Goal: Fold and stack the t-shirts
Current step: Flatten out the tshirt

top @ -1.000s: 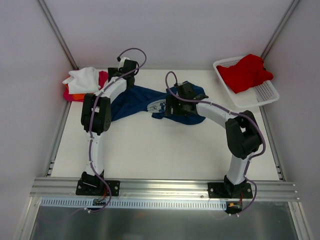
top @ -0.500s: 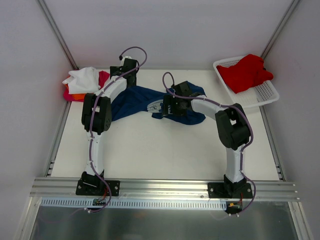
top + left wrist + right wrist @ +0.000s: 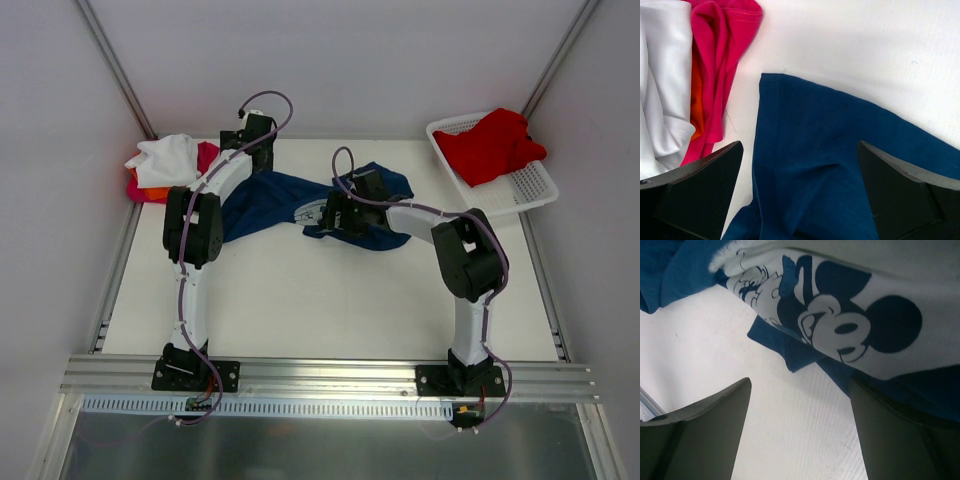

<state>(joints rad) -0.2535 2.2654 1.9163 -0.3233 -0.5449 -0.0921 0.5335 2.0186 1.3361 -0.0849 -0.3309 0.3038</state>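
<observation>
A navy t-shirt [image 3: 275,200] lies crumpled across the middle of the table, its white cartoon print [image 3: 312,212] turned up. My left gripper [image 3: 258,163] hangs open over the shirt's back left corner. In the left wrist view the navy cloth [image 3: 815,150] lies below the open left gripper [image 3: 799,147]. My right gripper [image 3: 335,212] stands open low beside the print. In the right wrist view the print [image 3: 840,325] lies just ahead of the right gripper [image 3: 800,385], with bare table between the fingers. White [image 3: 165,155], magenta [image 3: 207,155] and orange [image 3: 152,192] t-shirts are piled at the back left.
A white lattice basket [image 3: 530,190] sits tilted at the back right with a red t-shirt [image 3: 495,145] in it. Metal rails run along the table's left, right and near edges. White walls close in the back and sides.
The right arm's elbow has folded inward and its gripper has slid slightly left toward the print. The left arm has barely moved.
</observation>
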